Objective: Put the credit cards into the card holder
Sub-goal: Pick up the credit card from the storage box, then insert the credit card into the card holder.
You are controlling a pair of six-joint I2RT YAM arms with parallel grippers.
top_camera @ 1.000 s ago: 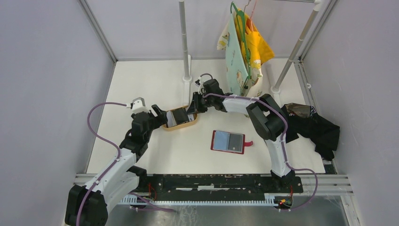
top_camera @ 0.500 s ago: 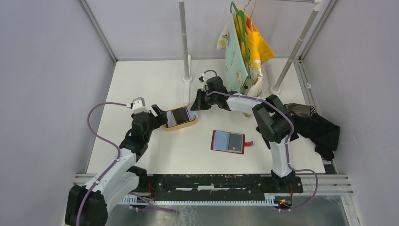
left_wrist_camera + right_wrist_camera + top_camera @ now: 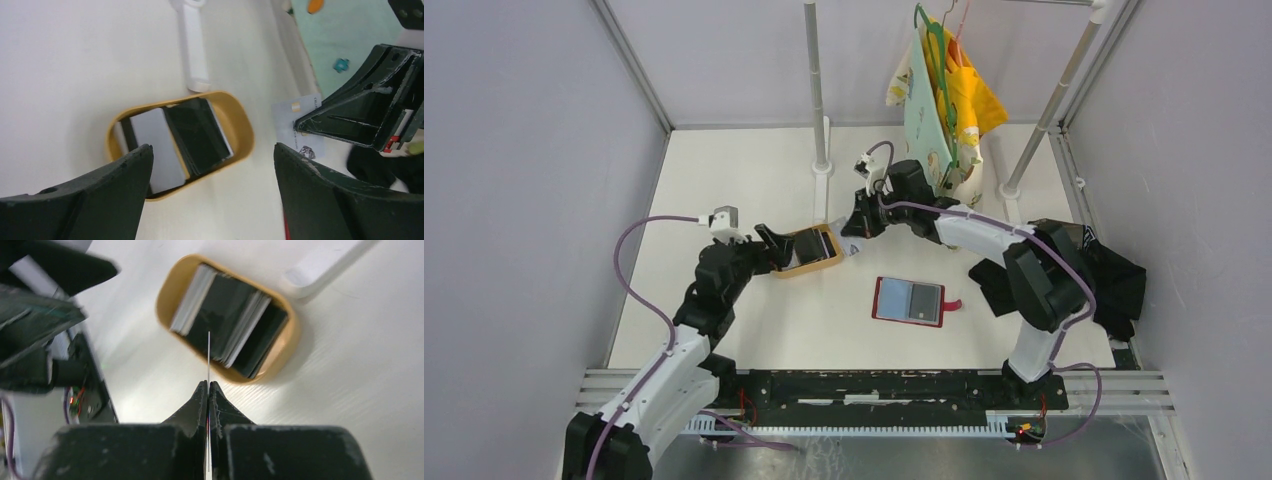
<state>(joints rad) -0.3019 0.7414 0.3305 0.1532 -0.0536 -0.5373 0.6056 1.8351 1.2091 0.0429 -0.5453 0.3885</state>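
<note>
Your wallet [image 3: 909,301] lies open nearest the bases. Beyond it, the left gripper [image 3: 212,147] is spread wide at the tray [image 3: 245,131]; its cards [image 3: 197,135] overlap, count unclear. The right gripper [image 3: 208,385] pinches one card [image 3: 289,109], partly hidden by its fingers.

- tan tray [image 3: 243,131] is boxed in: left gripper [image 3: 777,250] at one end, right gripper [image 3: 208,385] pinching a credit card [image 3: 295,120] at the other
- rack post [image 3: 816,100] just behind
- bare table [image 3: 824,320] all round the card holder [image 3: 909,301]
</note>
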